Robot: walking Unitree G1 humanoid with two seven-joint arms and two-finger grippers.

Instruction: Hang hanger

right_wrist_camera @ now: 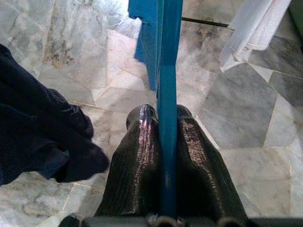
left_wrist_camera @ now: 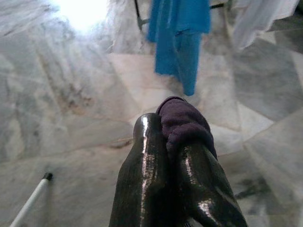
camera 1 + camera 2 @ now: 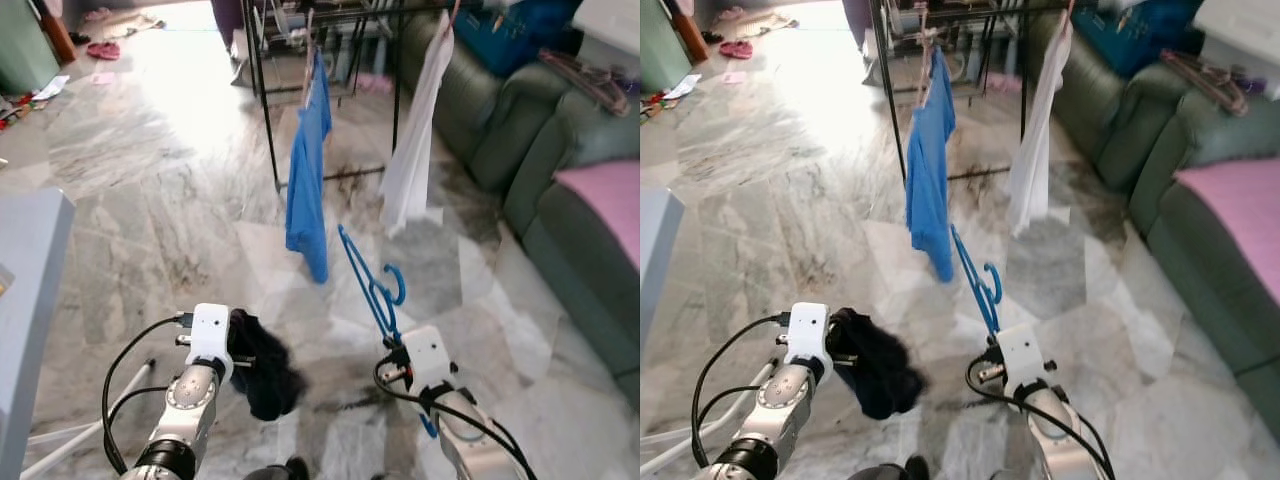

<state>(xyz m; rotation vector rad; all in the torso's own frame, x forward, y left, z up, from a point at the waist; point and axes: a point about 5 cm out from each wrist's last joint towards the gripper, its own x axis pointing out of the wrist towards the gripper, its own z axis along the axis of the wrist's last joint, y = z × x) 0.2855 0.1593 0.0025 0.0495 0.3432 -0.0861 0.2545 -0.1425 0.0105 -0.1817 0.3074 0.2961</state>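
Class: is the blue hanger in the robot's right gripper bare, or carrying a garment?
Bare: the blue hanger shows only its frame and hook; the dark garment hangs from the left gripper.

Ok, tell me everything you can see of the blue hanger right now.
The hanger is bright blue, looks like plastic, thin-barred, with a curled hook near its upper end. It stands tilted up off the floor, one bar clamped between the right gripper fingers. Nothing hangs on it; the blue shirt hangs on the rack behind it.

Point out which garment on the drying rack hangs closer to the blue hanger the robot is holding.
The blue shirt, hanging on the rack's left side, just beyond the blue hanger clamped in the right hand. The white garment hangs farther right.
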